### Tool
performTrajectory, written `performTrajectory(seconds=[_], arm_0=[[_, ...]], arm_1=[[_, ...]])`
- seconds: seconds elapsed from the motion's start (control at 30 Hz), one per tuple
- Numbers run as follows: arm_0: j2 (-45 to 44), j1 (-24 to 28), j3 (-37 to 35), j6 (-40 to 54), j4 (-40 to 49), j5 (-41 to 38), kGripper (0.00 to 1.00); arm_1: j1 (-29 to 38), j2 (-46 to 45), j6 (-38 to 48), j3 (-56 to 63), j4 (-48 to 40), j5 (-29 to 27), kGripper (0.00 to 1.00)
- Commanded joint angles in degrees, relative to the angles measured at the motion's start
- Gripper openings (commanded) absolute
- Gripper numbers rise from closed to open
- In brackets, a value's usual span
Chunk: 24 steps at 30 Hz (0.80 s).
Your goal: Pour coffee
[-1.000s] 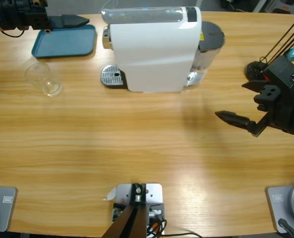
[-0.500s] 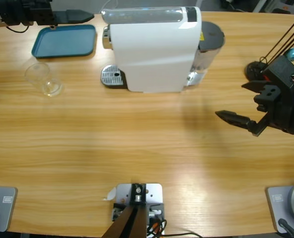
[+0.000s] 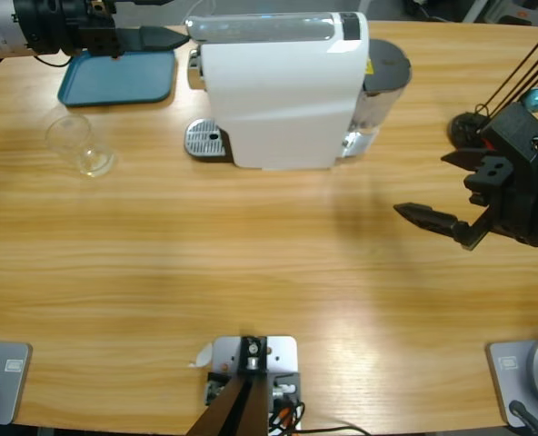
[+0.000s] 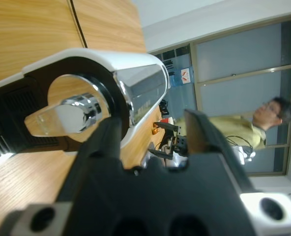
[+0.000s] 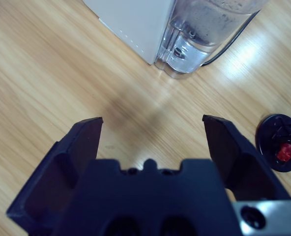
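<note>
The left gripper is at the top left of the table, above the blue tray. It points at the front of the big white coffee machine. In the left wrist view its two black jaws stand open with nothing between them, and the machine's round silver spout is off to the left.

The right gripper hangs over bare wood on the right side, well away from the machine. Its jaws are wide open and hold nothing. The right wrist view shows the machine's clear water tank beyond the jaws.

A small clear glass stands on the table below the tray, well apart from the silver drip plate at the machine's front. The glass looks empty. No coffee shows anywhere in these pictures, so none has been poured yet.

Here is what could go wrong. The glass is not under the spout. If the left gripper starts the machine now, the coffee would likely run onto the drip plate and not into the glass. The left gripper is also very close to the machine, so a push that goes too far could bump it or shove it along the table. The glass is thin and see-through, so a grab could miss it or knock it over.
</note>
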Motion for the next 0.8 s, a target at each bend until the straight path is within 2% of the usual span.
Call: performTrajectory(seconds=[0.03,0.13,0.23,0.27,0.33,0.8], arm_0=[[4.03,-0.72,-1.18,-0.72,-1.36,0.46,0.343],[4.13,-0.72,-1.37,-0.79,-1.49,0.49,0.288],[4.31,-0.72,-1.53,-1.04,-2.01,0.55,0.02],[4.31,-0.72,-1.53,-1.18,-2.28,0.62,0.0],[4.4,-0.72,-1.61,-1.37,-2.45,0.62,0.0],[1.04,-0.55,-1.77,-2.57,-2.8,0.62,0.0]], arm_1=[[0.59,-0.22,-0.37,0.45,0.69,0.68,0.881],[0.59,-0.18,-0.37,0.45,0.69,0.69,0.881],[0.59,0.08,-0.37,0.36,0.69,0.9,0.881],[0.59,0.19,-0.37,0.29,0.69,0.99,0.877],[0.59,0.22,-0.37,0.31,0.69,1.12,0.846],[0.59,0.13,-0.37,0.27,0.77,1.13,0.844]])
